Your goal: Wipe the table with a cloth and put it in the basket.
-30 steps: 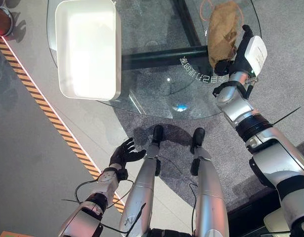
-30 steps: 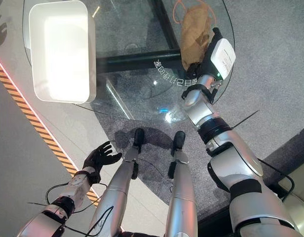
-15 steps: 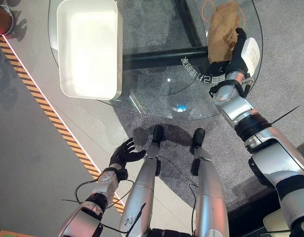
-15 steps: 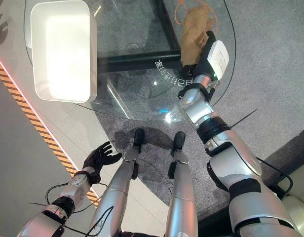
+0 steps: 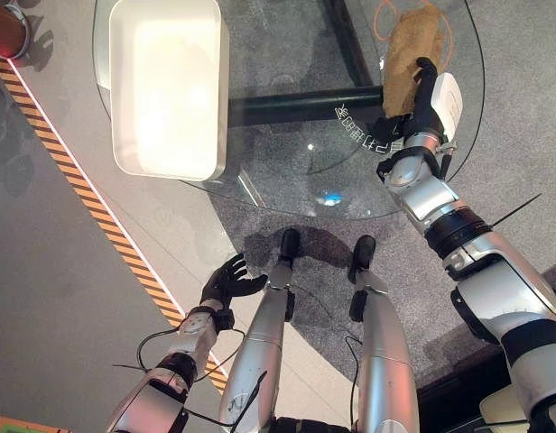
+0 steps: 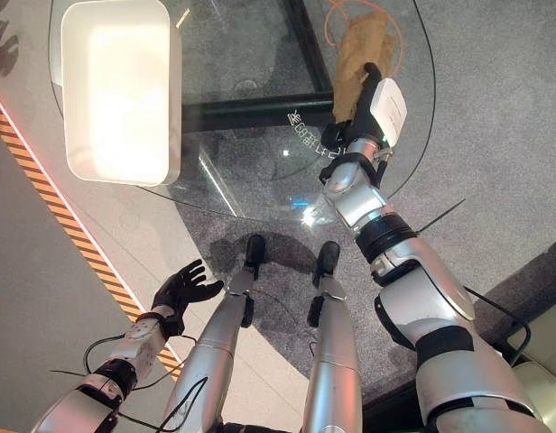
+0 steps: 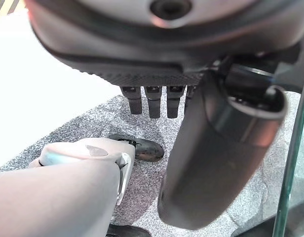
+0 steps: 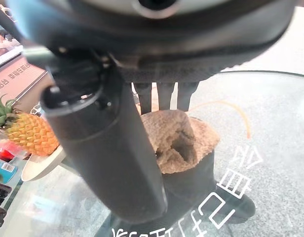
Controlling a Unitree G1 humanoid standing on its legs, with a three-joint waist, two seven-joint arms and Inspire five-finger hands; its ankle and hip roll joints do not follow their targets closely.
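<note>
A: On the right side of the glass table (image 5: 287,158), what is there?

B: The cloth (image 5: 412,52), brown and bunched, lies near the far right rim, with a thin orange ring (image 6: 393,36) marked on the glass around it. The right hand (image 5: 421,90) reaches out over the table and sits at the cloth's near edge.

A: Is the hand gripping it?

B: From the head views the dark fingers lie along the cloth's right side, touching it. In the right wrist view the fingers (image 8: 159,95) point straight out past the thumb (image 8: 105,148), with their tips at the cloth's top. They look straight, resting on the cloth and not curled round it. So the hand is open, flat against the cloth.

A: And the basket?

B: The basket (image 5: 170,81) is a white rectangular tub with rounded corners on the table's left part, well apart from the cloth. A dark bar (image 5: 305,101) under the glass runs between the two.

A: Where is the left hand?

B: The left hand (image 5: 228,280) hangs low, off the table, above the floor beside a black-and-orange striped line (image 5: 106,239). Its fingers are spread and relaxed, holding nothing. Its own wrist view shows the fingers (image 7: 153,101) straight, in a row beside the thumb (image 7: 216,163).

A: Anything else?

B: White characters (image 6: 319,142) are printed on the glass just near the right wrist. In the right wrist view a pineapple (image 8: 24,129) on a plate (image 8: 41,165) stands beyond the table.
</note>
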